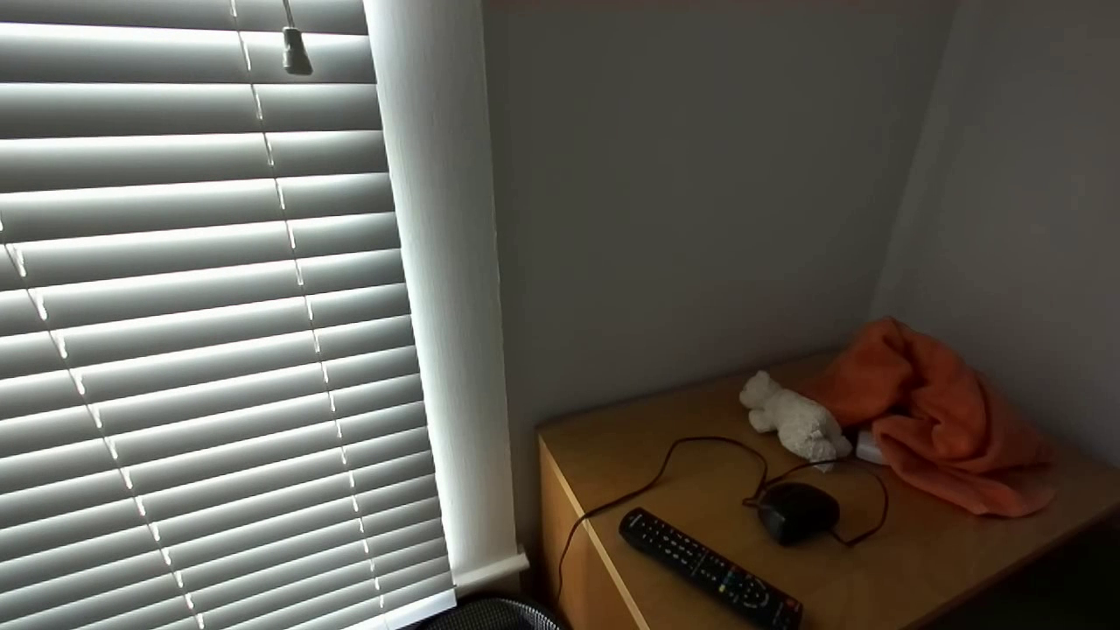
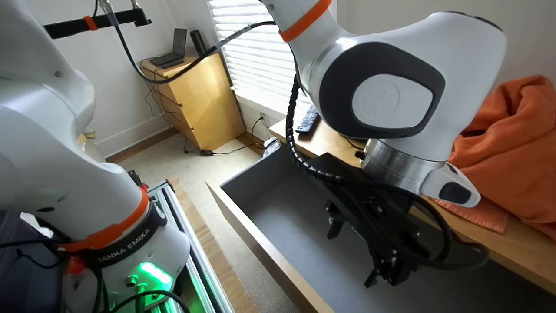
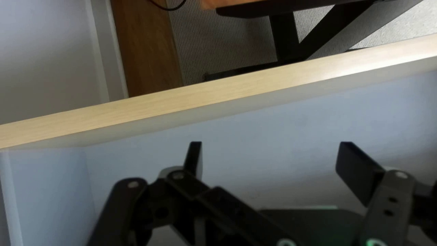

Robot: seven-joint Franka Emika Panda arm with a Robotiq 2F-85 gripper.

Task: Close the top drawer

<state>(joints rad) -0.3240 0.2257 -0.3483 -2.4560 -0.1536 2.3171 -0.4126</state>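
Wrist view: your gripper [image 3: 269,159] has its two fingers [image 3: 194,155] set wide apart, seen against the inside of the top drawer [image 3: 205,94]. The drawer's pale wood front edge runs beyond the fingertips, well apart from them.

In an exterior view, one drawer, the top one, is pulled far out from just under the dresser top [image 2: 325,141], with your gripper over it. Grey floor and walls show inside; part lies hidden behind the gripper. Whether the fingertips dip below the rim, you cannot tell.

Count on the dresser: one remote [image 1: 710,569]; one rounded black device [image 1: 796,512] with a thin cord [image 1: 709,437]; one white animal-shaped figure [image 1: 801,424], just beside one orange cloth [image 1: 945,429]; one small white thing [image 1: 869,448] at the cloth's edge, partly hidden. Remote and cloth appear in both exterior views.

Farther off: one chest of drawers [image 2: 208,95], bearing one laptop [image 2: 178,43] and one dark upright object [image 2: 198,42].
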